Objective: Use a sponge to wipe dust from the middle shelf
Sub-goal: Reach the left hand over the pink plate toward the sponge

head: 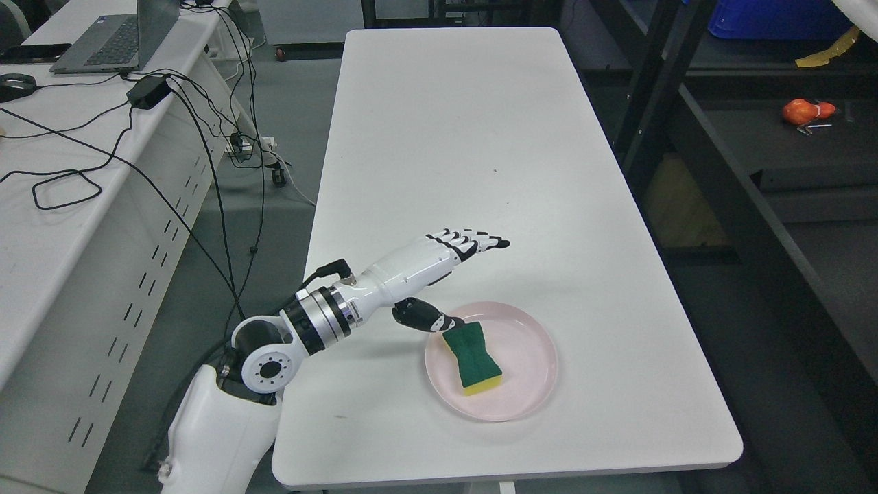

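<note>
A green and yellow sponge [472, 359] lies on a pink plate [528, 357] near the front of the white table [466, 158]. My left hand [466, 281] hovers just left of and above the plate, its fingers [473, 243] stretched out straight and its thumb [429, 318] pointing toward the sponge's far end. The hand is open and holds nothing. Whether the thumb tip touches the sponge cannot be told. A dark metal shelf rack [768, 178] stands to the right of the table. The right arm does not show.
A long white desk [62, 206] on the left carries a laptop [116, 34], a power brick [147, 90] and several black cables that hang into the aisle. An orange object [804, 111] lies on a shelf at the right.
</note>
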Robot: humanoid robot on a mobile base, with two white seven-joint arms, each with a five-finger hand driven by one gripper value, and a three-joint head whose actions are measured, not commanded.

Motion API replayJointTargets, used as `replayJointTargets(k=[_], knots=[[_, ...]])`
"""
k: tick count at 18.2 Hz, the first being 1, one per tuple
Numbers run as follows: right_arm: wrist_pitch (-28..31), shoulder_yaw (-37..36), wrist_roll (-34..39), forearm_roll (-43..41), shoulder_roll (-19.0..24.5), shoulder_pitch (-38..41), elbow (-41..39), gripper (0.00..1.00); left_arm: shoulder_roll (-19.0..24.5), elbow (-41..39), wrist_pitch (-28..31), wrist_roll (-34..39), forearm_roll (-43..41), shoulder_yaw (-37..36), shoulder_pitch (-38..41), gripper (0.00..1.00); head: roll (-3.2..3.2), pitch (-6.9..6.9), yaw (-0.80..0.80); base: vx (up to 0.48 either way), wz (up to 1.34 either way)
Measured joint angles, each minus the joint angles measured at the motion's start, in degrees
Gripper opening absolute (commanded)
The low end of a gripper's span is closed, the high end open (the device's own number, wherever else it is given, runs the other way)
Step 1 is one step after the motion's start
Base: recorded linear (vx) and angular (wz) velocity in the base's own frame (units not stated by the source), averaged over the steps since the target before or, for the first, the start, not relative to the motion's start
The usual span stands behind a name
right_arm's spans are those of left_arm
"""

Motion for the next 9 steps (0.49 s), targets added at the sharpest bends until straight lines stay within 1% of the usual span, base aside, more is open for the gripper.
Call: replayJointTargets(k=[4, 7, 9], knots=[[0.0, 0.0, 0.0, 0.0, 0.0, 0.0, 0.0, 1.00, 0.7, 1.1, -4.2, -4.0, -9.0, -3.7, -4.7, 0.93, 0.00, 0.00, 0.00, 0.000, 0.00], [0.0, 0.0, 0.0, 0.0, 0.0, 0.0, 0.0, 1.00, 0.8, 1.3, -5.5, -4.8, -12.5, -6.7, -7.4, 0.93, 0.00, 0.00, 0.00, 0.000, 0.00], [0.0, 0.0, 0.0, 0.0, 0.0, 0.0, 0.0, 1.00, 0.8, 1.2, -6.3, -5.7, -13.8, -8.6, -8.3, 0.91, 0.00, 0.00, 0.00, 0.000, 0.00]])
